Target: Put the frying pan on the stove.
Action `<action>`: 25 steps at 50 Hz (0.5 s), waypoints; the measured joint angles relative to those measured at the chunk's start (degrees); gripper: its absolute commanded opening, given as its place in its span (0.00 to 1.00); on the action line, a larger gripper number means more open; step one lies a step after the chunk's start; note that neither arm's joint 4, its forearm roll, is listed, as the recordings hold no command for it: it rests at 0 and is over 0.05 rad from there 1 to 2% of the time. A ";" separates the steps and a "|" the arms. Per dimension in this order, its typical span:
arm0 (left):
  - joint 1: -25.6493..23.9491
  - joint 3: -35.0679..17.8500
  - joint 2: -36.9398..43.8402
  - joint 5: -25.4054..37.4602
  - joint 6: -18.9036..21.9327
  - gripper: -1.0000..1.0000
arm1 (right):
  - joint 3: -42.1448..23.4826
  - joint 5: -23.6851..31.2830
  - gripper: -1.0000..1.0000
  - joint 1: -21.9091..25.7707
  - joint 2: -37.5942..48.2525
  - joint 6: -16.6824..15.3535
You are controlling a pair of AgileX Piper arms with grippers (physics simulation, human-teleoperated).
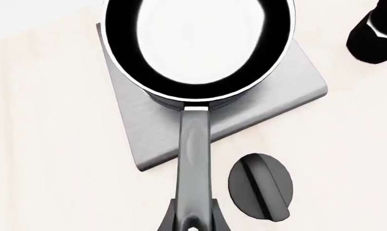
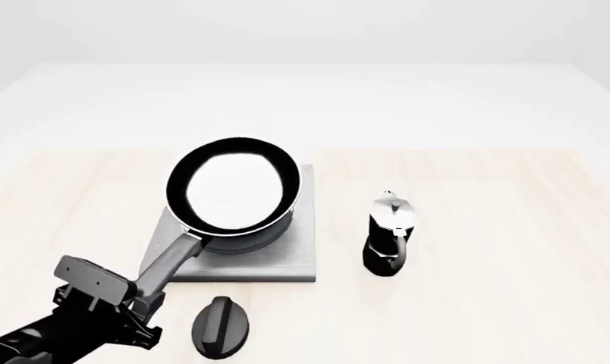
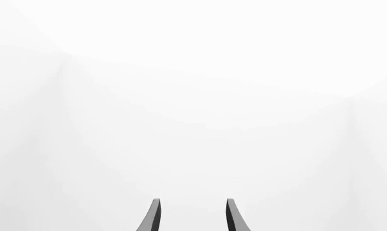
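front view: pan over the stove, held by the handle end

front view shows the frying pan point(image 2: 234, 189) sitting over the far-left part of the stove point(image 2: 284, 258), its bowl overhanging the plate's far and left edges a little. whether it rests on the plate or hangs just above it i cannot tell from these pictures. the left gripper point(image 2: 133, 299) has the near end of the handle, its jaws pinching the handle from both sides; the left wrist view shows the same hold right at the hole. the right gripper point(image 3: 191, 216) looks at nothing but white, jaws spread with nothing between them.

handling, as a judgement: the pan looks stiff and metal-like, with most of its weight in the bowl, far from the grip. held at the handle tip it would want to droop or twist, and the smooth handle could slip. a hold nearer the bowl would be steadier, but the present one serves for a short set-down.

looks: a round shallow black pan with a pale glossy inside, a thin bright rim and a long black handle joined by a silver collar. the stove is a flat square grey plate. a black oval knob point(image 2: 221, 326) lies on the table just near of the stove, and a moka pot point(image 2: 390, 235) stands to its right, apart from it.
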 measured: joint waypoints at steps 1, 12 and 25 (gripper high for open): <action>0.00 0.04 0.01 -0.04 -0.02 0.00 | 0.01 -0.01 1.00 0.00 0.00 0.00; -0.05 1.35 2.05 -3.21 -0.90 0.00 | -0.50 0.46 1.00 0.11 0.00 -0.15; -0.09 2.33 4.57 -6.42 -1.59 0.00 | -1.20 1.13 1.00 0.23 0.00 -0.46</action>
